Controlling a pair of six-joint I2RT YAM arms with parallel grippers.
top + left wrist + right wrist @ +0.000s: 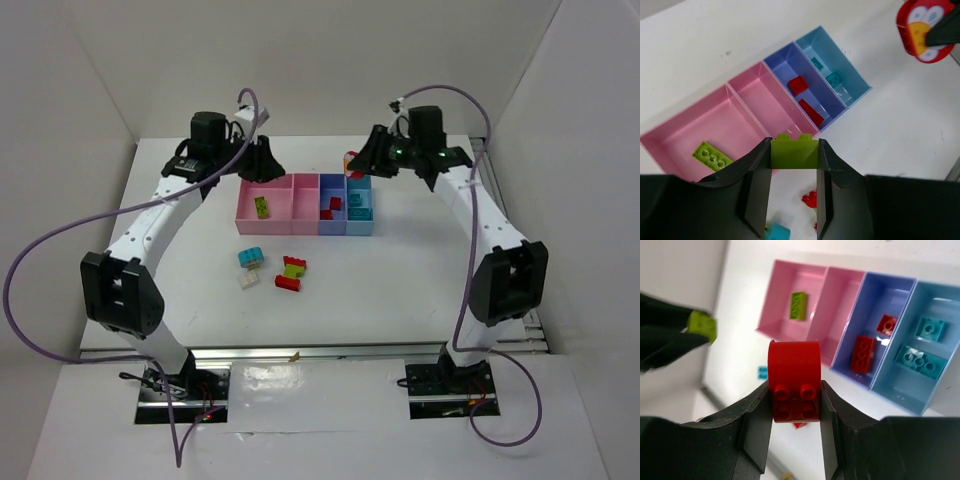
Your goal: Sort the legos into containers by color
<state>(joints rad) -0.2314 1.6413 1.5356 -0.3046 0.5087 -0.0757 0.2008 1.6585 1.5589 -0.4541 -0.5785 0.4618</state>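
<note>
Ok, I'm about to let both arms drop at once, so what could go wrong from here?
The yellow-green brick is pinched only at the fingertips of the left gripper, so it may slip out short of the leftmost pink bin. The red brick in the right gripper belongs in the dark blue bin, which shares a wall with the light blue bin; an off-centre release could missort it.

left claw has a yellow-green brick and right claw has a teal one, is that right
Not quite. The left claw does hold a yellow-green brick, but the right claw grips a red brick, not a teal one. The right wrist view shows it plainly, pinched between both fingers.
</note>
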